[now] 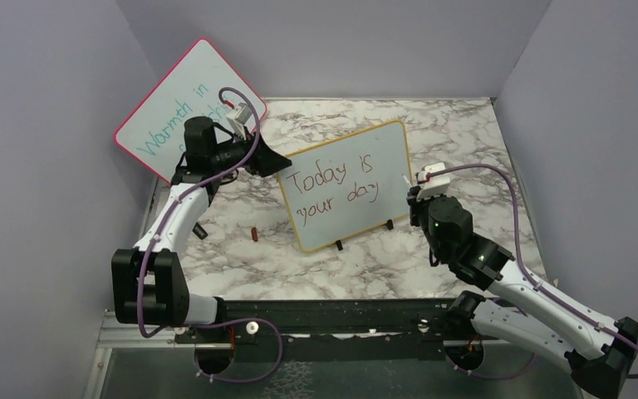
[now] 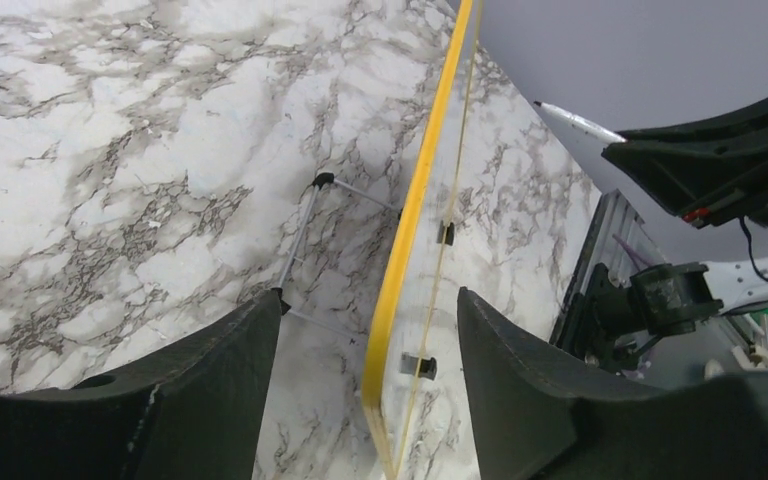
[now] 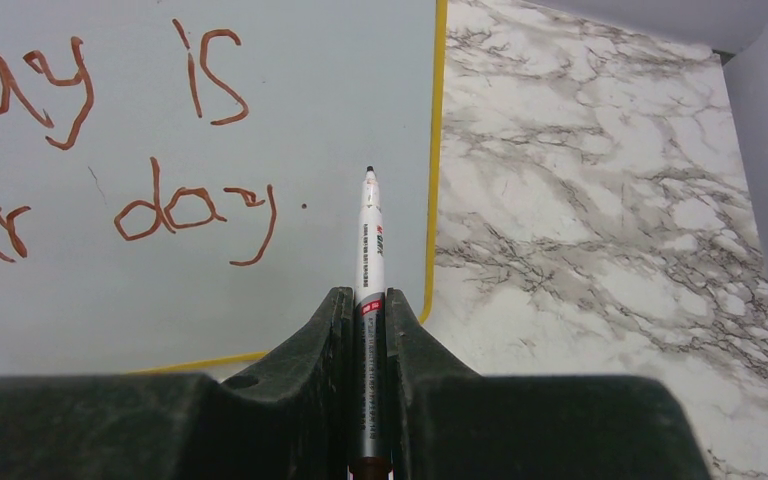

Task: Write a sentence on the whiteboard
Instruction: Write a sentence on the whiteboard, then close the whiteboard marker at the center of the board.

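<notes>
I read left gripper [image 2: 368, 298] released, fingers [image 2: 210, 370] either side of the whiteboard [image 1: 345, 184] top-left edge | right gripper [image 3: 370, 300] clenched on a marker [image 3: 370, 240], tip near "day" | whiteboard stands on the table [image 1: 465, 133], sentence [image 1: 332, 189] "Today is your day" across it

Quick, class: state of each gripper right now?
Left gripper: open, fingers astride the whiteboard edge.
Right gripper: closed, holding the marker.

Bright even light; soft shadow beneath whiteboard [image 1: 345, 184].
</notes>
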